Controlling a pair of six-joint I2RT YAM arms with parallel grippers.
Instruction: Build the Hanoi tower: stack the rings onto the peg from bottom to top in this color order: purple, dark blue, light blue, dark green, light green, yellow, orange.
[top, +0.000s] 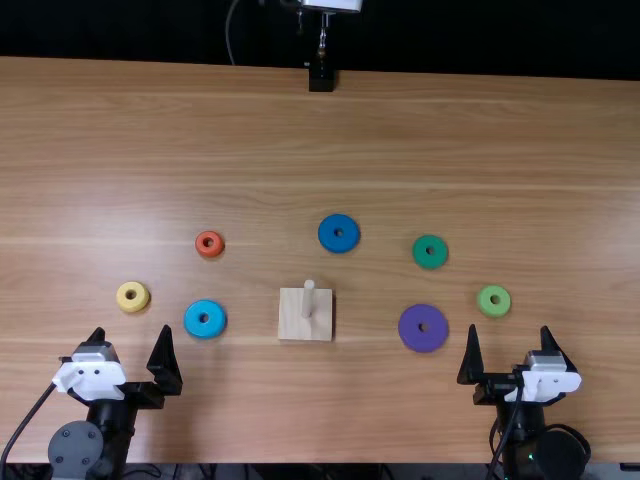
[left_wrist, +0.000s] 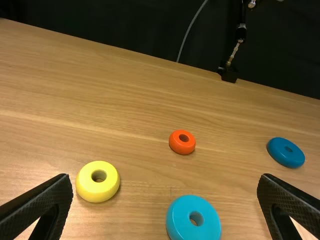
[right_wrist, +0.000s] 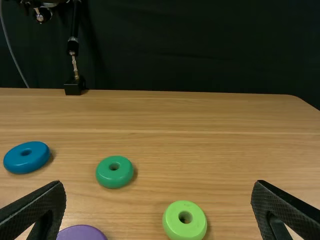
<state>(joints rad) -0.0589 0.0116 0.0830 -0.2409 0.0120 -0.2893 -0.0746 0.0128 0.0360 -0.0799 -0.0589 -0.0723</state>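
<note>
My left gripper (top: 133, 350) stands open at the near left, and my right gripper (top: 510, 345) open at the near right. The left gripper (left_wrist: 167, 187) and right gripper (right_wrist: 157, 192) hold nothing between their fingers. The wooden base (top: 290, 325) with its bare upright peg (top: 308, 298) is near the middle. Left of it lie the light blue ring (top: 197, 327), yellow ring (top: 124, 303) and orange ring (top: 202, 249). The dark blue ring (top: 331, 243) is behind the base. To its right are the purple ring (top: 410, 337), dark green ring (top: 421, 259) and light green ring (top: 485, 308).
The light brown wooden table (top: 450, 140) stretches behind the rings to a dark curtain. A black stand foot (top: 321, 79) sits at the table's far edge, near the middle.
</note>
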